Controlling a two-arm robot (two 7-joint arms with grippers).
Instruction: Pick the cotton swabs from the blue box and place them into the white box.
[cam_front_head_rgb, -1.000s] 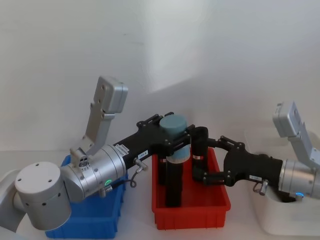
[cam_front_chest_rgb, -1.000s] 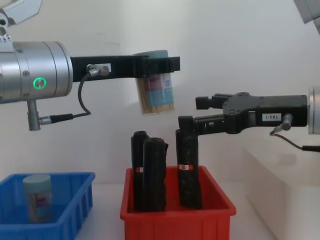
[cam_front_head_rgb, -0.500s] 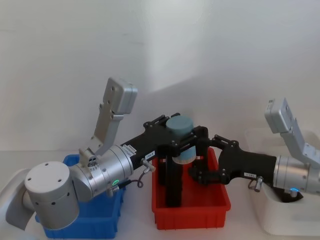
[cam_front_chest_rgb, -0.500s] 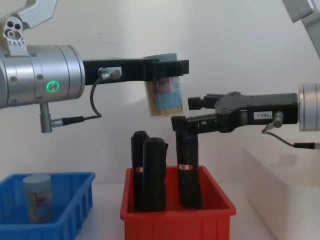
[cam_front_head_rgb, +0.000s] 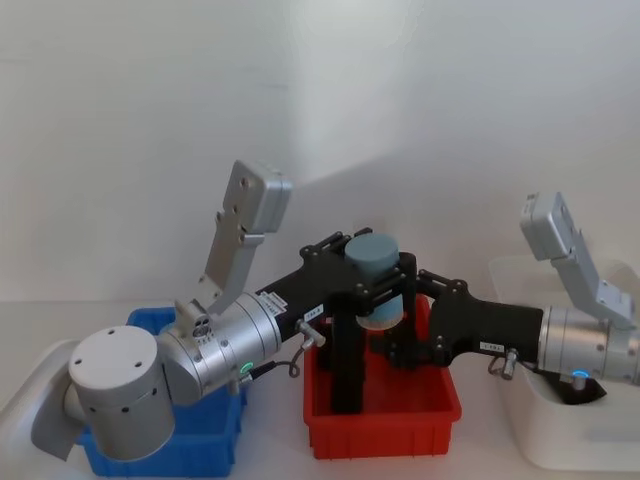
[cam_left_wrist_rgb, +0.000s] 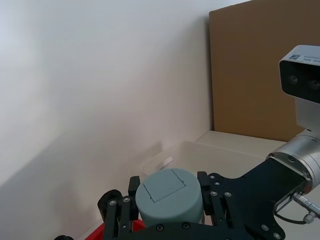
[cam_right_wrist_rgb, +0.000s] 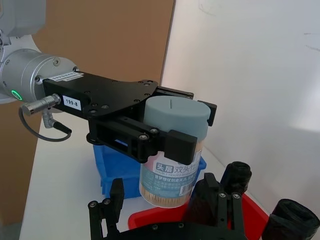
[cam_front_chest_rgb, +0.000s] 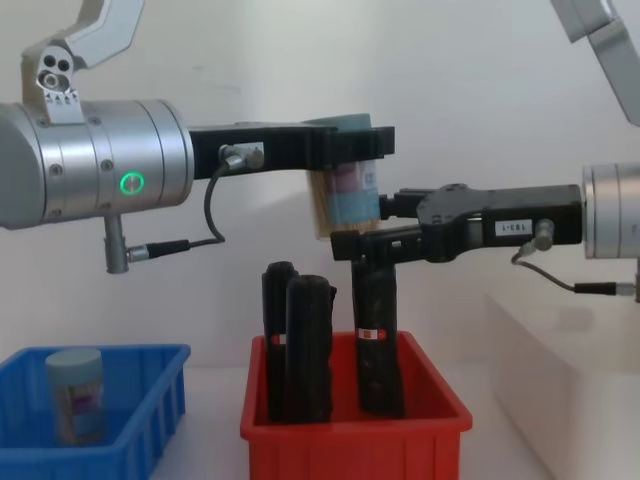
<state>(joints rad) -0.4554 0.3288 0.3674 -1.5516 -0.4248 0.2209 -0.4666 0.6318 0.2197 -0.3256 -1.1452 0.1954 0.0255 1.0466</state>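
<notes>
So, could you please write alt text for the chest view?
The left gripper holds a cotton swab tub above the red bin of black cylinders, with the open right gripper reaching in beside it from the right. A second tub stands in the blue box.

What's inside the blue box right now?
One cotton swab tub stands upright in the blue box, toward its left end. In the head view the left arm covers most of the interior, so anything else there is hidden.

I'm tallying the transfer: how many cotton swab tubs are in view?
2. One cotton swab tub is clamped in the jaws of the left gripper above the red bin; the second tub stands in the blue box. Any inside the white box would be hidden.
</notes>
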